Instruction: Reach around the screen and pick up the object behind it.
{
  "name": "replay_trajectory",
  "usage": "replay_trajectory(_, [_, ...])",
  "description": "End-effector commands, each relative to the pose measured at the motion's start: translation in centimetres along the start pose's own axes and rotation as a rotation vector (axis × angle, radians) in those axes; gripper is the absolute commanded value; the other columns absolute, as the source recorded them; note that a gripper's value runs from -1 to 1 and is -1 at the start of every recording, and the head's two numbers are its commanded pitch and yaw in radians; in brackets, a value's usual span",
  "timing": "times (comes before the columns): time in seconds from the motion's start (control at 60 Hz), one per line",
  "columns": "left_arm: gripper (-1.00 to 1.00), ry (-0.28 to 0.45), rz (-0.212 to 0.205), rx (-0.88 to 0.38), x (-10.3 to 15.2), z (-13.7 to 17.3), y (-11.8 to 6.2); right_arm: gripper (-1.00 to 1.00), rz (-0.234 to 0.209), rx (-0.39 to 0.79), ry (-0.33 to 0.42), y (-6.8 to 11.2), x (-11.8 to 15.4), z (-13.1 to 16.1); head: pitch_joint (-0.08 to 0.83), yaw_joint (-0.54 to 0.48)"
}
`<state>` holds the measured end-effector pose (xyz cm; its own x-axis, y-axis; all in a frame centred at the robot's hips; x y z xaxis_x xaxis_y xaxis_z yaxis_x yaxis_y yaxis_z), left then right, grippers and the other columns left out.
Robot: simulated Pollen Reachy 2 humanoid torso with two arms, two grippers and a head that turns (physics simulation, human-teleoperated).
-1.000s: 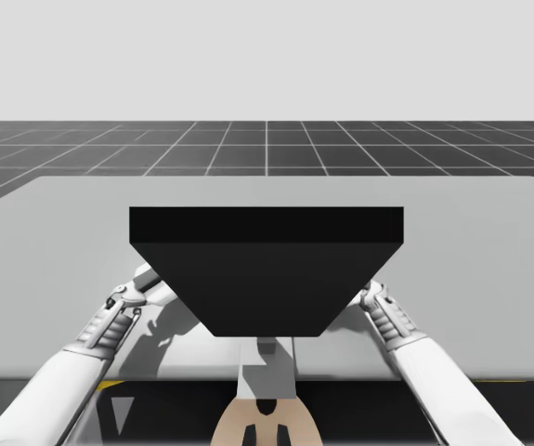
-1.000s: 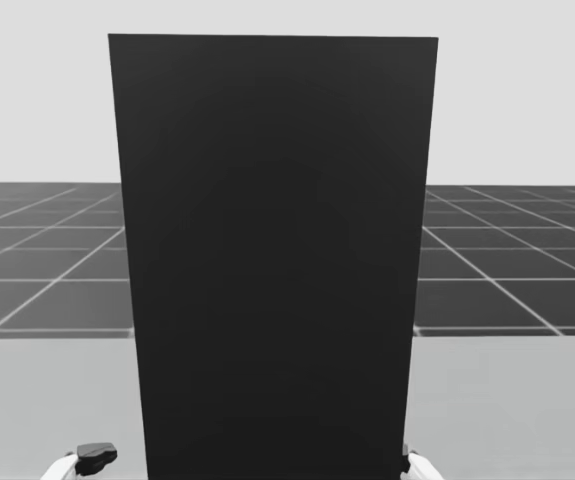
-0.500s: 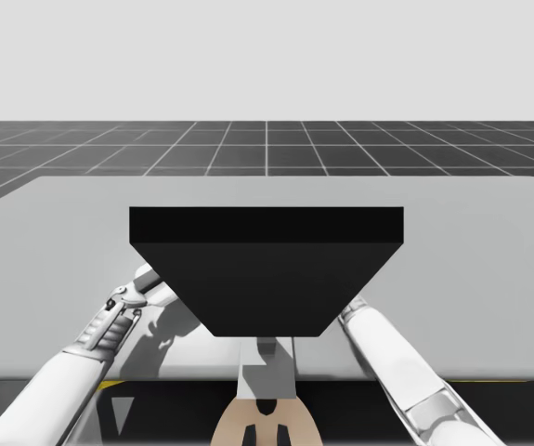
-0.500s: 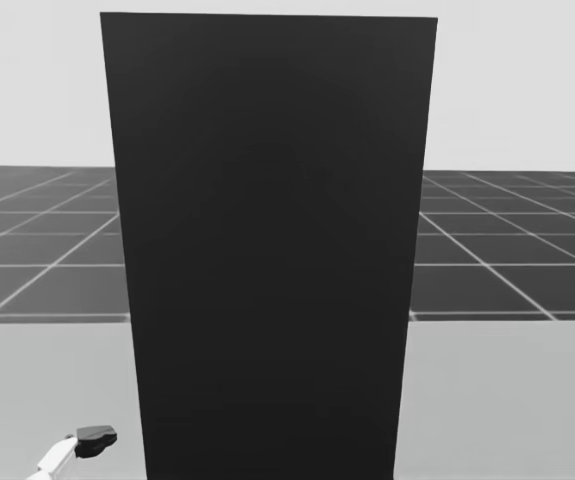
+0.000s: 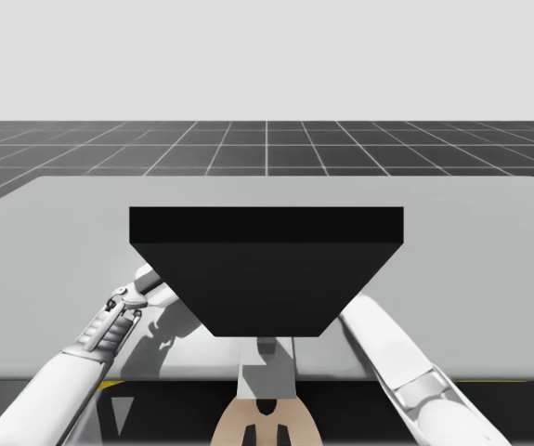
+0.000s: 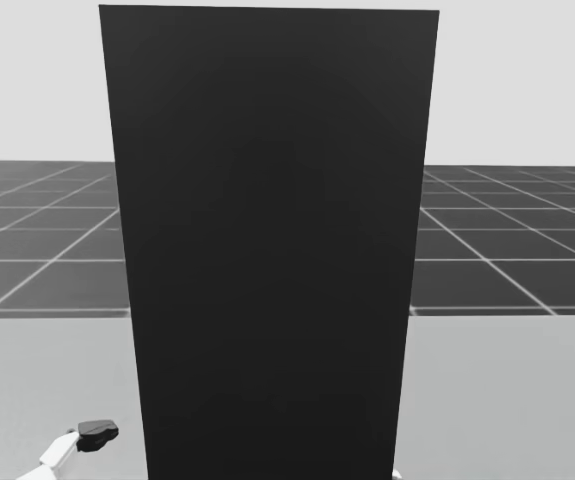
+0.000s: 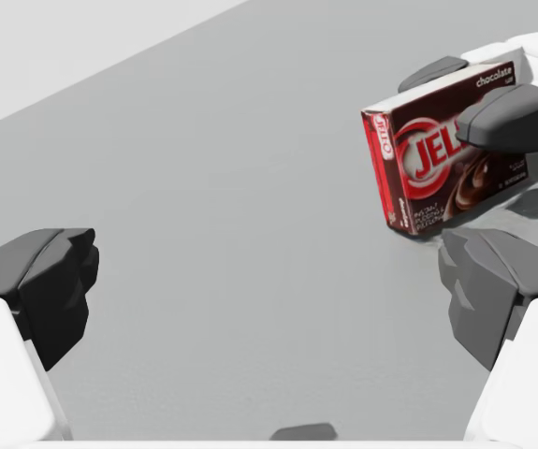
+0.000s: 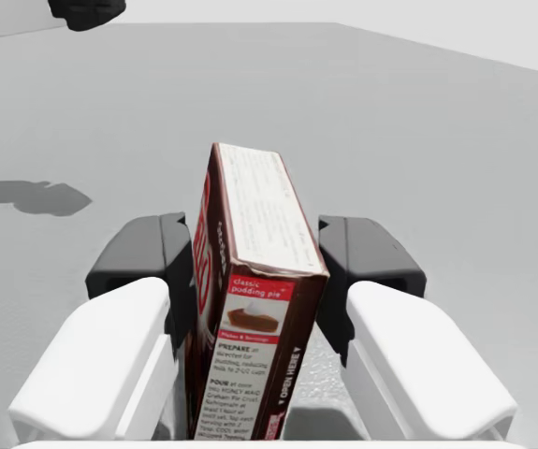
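Observation:
A tall black screen (image 5: 267,269) stands mid-table and blocks the middle of the head view (image 6: 272,250). Behind it a dark red box (image 8: 250,215) stands on edge. My right gripper (image 8: 254,271) is shut on the box, one pad on each broad face. The left wrist view shows the same box (image 7: 437,178) ahead and to one side, with my right gripper (image 7: 470,94) clamped across it. My left gripper (image 7: 273,290) is open over bare table, and sits by the screen's left side (image 5: 146,277). My right forearm (image 5: 387,344) runs in behind the screen, which hides its hand.
The grey table (image 5: 62,232) stretches wide on both sides of the screen and beyond it. A dark gridded floor lies past the far edge.
My right arm has pushed forward, so its wrist is now hidden by the screen. My head has turned slightly. The left arm has stayed put.

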<state>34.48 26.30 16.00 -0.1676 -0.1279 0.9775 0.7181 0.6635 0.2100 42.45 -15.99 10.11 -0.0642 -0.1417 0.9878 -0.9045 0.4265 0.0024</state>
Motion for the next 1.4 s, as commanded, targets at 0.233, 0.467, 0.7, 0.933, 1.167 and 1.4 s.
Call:
replay_trajectory(0.233, [-1.00, 0.008, -0.006, 0.002, -0.1, -0.1, -0.1, 1.00, -0.030, -0.011, -0.112, 2.1, 0.0, -0.6, 0.138, -0.04])
replay_trajectory(0.467, [-1.00, 0.006, -0.005, 0.005, 0.0, -0.1, 0.0, 1.00, 0.025, -0.114, -0.100, 0.7, 1.4, 1.9, 0.137, -0.04])
replay_trajectory(0.7, [-1.00, 0.009, -0.005, 0.008, -0.1, -0.2, 0.0, 1.00, 0.095, -0.259, -0.115, -1.5, 4.4, 6.1, 0.135, -0.04])
replay_trajectory(0.933, [-1.00, 0.009, -0.003, 0.012, -0.1, -0.1, 0.1, 1.00, 0.210, -0.413, -0.162, -3.7, 9.4, 9.6, 0.132, -0.04])
replay_trajectory(1.167, [-1.00, 0.011, -0.003, 0.016, -0.1, -0.1, 0.2, 1.00, 0.317, -0.631, -0.280, -5.8, 16.5, 12.6, 0.131, -0.04])
replay_trajectory(1.4, [-1.00, 0.014, -0.003, 0.018, -0.2, -0.2, 0.2, 1.00, 0.460, -0.753, -0.497, -5.2, 25.7, 14.5, 0.131, -0.04])
